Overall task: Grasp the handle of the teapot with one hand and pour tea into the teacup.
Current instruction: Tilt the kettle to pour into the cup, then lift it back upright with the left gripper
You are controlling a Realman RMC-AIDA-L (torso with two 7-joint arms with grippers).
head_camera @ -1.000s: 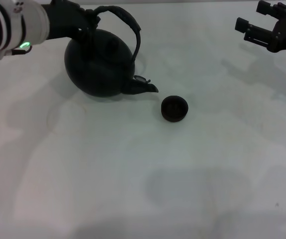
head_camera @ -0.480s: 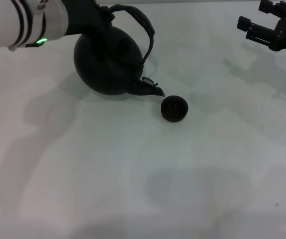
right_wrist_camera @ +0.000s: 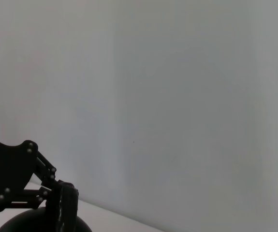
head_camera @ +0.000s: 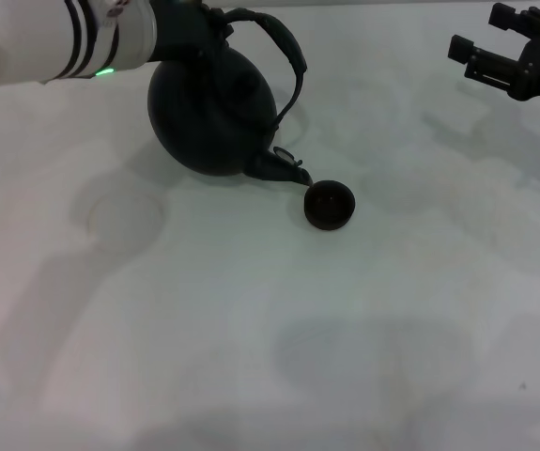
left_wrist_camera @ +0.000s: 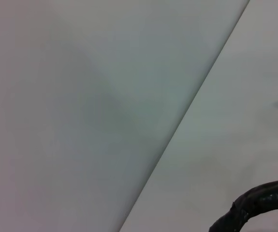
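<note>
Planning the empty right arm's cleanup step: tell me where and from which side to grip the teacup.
Pinch the teacup across its rim from straight above. It stands upright, mouth up, low and handleless. Bring the right gripper in on the cup's right, because the teapot spout hangs at its left edge.

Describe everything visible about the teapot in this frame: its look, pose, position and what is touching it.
The teapot is a large, round, matte black pot with an arched black handle and a short pointed spout. It is tipped toward the robot's right, the spout angled down with its tip right at the rim of the small dark teacup. The left gripper holds it at the handle's far-left end, its fingers hidden against the dark pot. No stream of tea can be made out. The pot seems lifted off the white table.
</note>
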